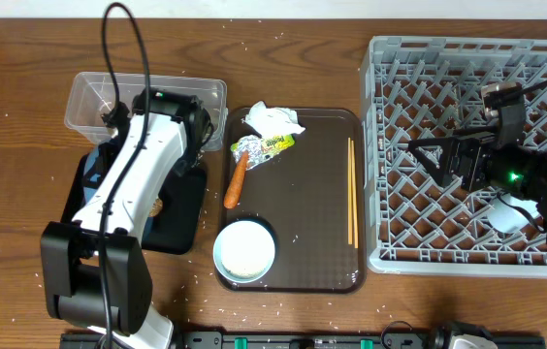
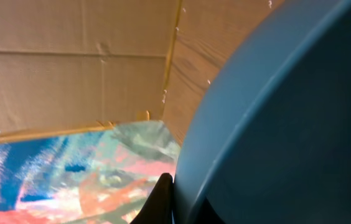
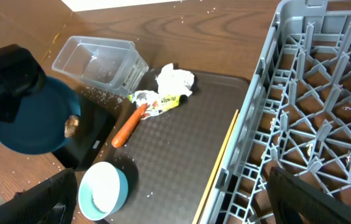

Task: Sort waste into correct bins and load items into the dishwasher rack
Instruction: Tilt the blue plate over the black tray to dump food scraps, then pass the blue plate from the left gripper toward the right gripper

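The brown tray holds crumpled tissue, wrapper, carrot, bowl, 2 chopsticks.

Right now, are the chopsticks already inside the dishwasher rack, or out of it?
Out. The chopsticks lie flat on the brown tray, near its right edge, beside the rack.

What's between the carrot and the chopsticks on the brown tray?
Between carrot and chopsticks lies nothing but bare tray; that shows in overhead and right wrist views.

Orange carrot, blue plate, grey rack
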### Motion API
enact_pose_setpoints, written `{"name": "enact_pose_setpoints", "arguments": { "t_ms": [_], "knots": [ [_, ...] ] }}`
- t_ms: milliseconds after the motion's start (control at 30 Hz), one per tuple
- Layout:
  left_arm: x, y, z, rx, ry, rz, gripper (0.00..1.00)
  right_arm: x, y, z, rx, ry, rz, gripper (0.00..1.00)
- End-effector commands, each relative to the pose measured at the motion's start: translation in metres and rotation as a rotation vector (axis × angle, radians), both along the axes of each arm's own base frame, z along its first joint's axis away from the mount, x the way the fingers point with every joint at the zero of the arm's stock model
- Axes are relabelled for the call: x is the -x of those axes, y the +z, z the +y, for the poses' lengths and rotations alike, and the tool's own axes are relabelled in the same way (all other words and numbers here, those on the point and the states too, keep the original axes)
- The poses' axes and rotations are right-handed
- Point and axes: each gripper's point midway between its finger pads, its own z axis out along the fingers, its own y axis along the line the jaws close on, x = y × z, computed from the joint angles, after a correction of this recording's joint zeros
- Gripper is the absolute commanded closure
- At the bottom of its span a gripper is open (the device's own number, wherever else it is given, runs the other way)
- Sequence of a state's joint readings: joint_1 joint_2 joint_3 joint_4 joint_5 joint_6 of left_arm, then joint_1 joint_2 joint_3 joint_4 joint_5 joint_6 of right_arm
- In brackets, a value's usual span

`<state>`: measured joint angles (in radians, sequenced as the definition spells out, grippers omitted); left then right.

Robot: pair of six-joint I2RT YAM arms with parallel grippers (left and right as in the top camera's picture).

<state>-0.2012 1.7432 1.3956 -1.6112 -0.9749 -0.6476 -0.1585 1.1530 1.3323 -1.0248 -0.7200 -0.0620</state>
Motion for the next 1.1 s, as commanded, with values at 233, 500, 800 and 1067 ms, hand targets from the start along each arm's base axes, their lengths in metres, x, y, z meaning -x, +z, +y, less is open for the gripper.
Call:
{"name": "enact_pose_setpoints", "arguments": {
  "t_ms": [233, 500, 800, 1067],
  "knots": [
    [0.000, 0.028, 0.008, -0.103, -0.039, -0.011, 0.94, 0.001, -0.001, 0.002, -0.005, 0.004, 0.010, 0.09],
    [0.017, 0.053, 0.006, -0.005, 0.002, -0.169, 0.94, 0.000, -0.001, 0.002, -0.004, 0.004, 0.005, 0.07],
    [0.003, 0.095, -0.069, 0.727, -0.063, -0.726, 0.94, 0.001, 0.000, 0.010, -0.005, 0.032, 0.002, 0.10],
    [-0.029, 0.120, -0.175, 1.240, -0.424, -0.716, 0.94, 0.014, 0.006, 0.062, -0.024, 0.193, -0.018, 0.18]
  ]
}}
